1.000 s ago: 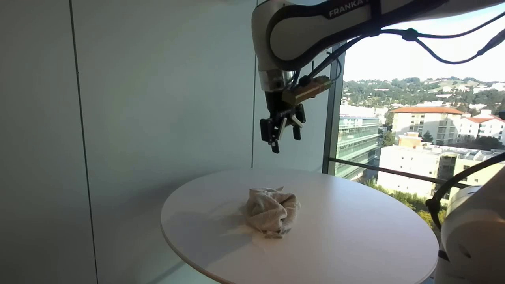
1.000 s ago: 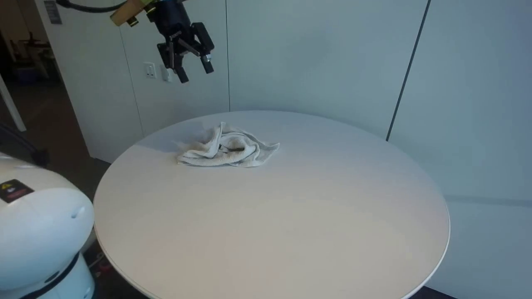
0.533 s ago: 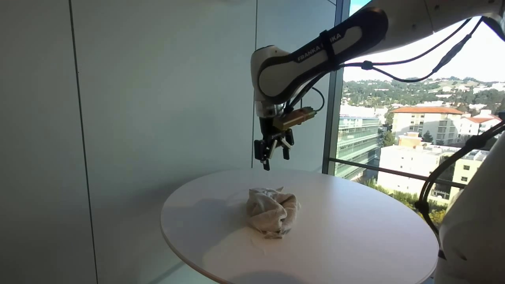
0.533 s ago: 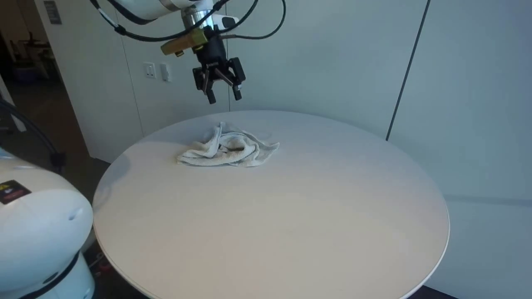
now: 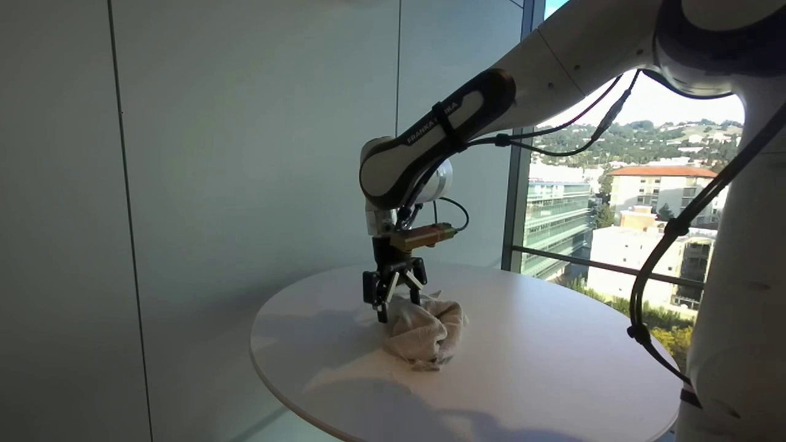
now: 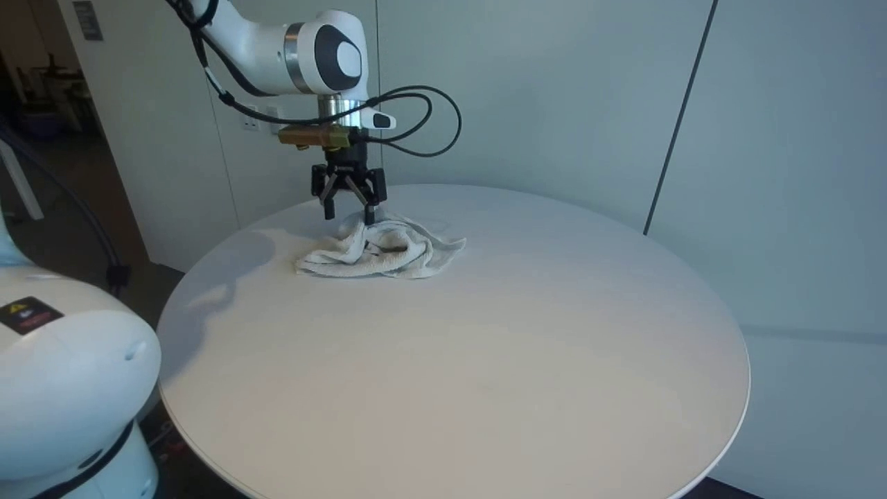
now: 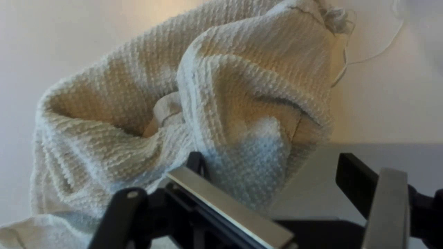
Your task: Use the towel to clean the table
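A crumpled beige-white towel [image 5: 427, 334] lies in a heap on the round white table [image 5: 552, 362]. In an exterior view the towel [image 6: 398, 256] sits toward the table's [image 6: 471, 388] far left part. My gripper [image 5: 399, 309] is open, pointing down low over the towel's edge; it also shows in an exterior view [image 6: 349, 216]. In the wrist view [image 7: 272, 167] its two fingers are wide apart. The left finger is over or against the towel's folds [image 7: 249, 69]; the right finger is over bare table. A corner of towel lies between them. Contact cannot be told.
A pale wall [image 5: 258, 153] stands behind the table. A window [image 5: 638, 184] is at the right in an exterior view. The white robot base [image 6: 76, 388] stands beside the table's edge. A loose thread [image 7: 377, 53] trails from the towel.
My arm has come down from high above the table to the towel, and the gripper has turned to point more nearly straight down. The gripper stays open. The towel has not moved.
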You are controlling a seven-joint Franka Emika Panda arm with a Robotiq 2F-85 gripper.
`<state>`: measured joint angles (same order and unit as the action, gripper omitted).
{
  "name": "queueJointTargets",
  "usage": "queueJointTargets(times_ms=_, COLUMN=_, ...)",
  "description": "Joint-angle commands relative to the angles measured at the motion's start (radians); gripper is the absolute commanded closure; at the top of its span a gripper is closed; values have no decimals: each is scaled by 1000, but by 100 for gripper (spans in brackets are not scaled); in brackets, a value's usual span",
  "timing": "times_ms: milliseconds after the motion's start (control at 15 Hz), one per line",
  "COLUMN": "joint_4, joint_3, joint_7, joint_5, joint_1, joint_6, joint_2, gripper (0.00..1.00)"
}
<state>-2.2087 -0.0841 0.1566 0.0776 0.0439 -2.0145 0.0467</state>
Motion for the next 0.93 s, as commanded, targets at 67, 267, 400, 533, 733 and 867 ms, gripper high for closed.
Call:
queueJointTargets(times_ms=67, joint_4=24, joint_3=2, joint_7=48, joint_5=-29, joint_1=15, joint_6=107, joint_2=-79, gripper=0)
queueJointTargets(times_ms=267, joint_4=31, joint_3=-1, joint_7=109, joint_5=46, joint_1=28, joint_6=128, joint_2=-96, gripper=0)
queueJointTargets(times_ms=400, joint_4=46, joint_3=-6, joint_7=106, joint_5=53, joint_1=37, joint_6=121, joint_2=-98, gripper=25)
queueJointTargets(times_ms=533, joint_4=56, joint_3=-15, joint_7=74, joint_5=33, joint_1=49, joint_6=93, joint_2=-87, gripper=34)
queueJointTargets(times_ms=733, joint_4=74, joint_3=-30, joint_7=35, joint_5=-33, joint_1=65, joint_6=43, joint_2=-67, gripper=56)
queueJointTargets(times_ms=867, joint_4=79, joint_3=-34, joint_7=6, joint_5=-88, joint_1=69, joint_6=9, joint_2=-55, gripper=72)
